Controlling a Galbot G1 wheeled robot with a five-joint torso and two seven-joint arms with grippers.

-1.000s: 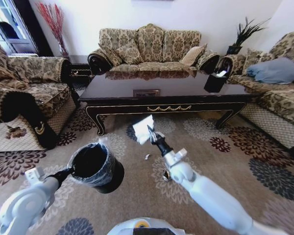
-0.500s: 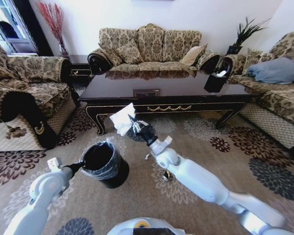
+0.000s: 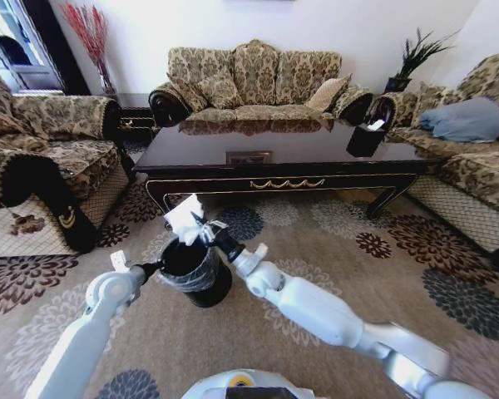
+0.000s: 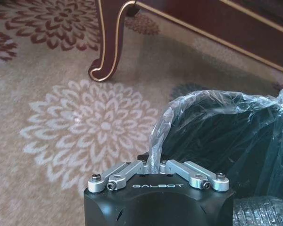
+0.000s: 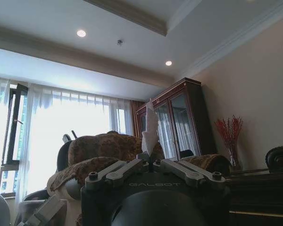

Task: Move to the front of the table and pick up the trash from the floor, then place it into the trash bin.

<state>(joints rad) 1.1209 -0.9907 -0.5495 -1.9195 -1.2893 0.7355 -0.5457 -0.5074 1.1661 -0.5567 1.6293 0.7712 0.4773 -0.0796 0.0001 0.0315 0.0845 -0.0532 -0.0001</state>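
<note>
The trash bin (image 3: 195, 270) hangs above the carpet (image 3: 382, 274) before the table (image 3: 274, 150), with a sofa (image 3: 258, 79) behind.

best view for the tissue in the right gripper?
Head view: the whole tissue shows, pinched by the right gripper above the bin. Right wrist view gives an edge-on strip. Left wrist view: bin, no tissue.

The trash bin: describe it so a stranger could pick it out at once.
Start at the long dark table and drop to the flowered carpet before its left leg. There hangs the trash bin, a small round black bucket, pinched at its rim by the left tool. Its crinkled clear plastic liner marks it from the angular black container on the table.
</note>
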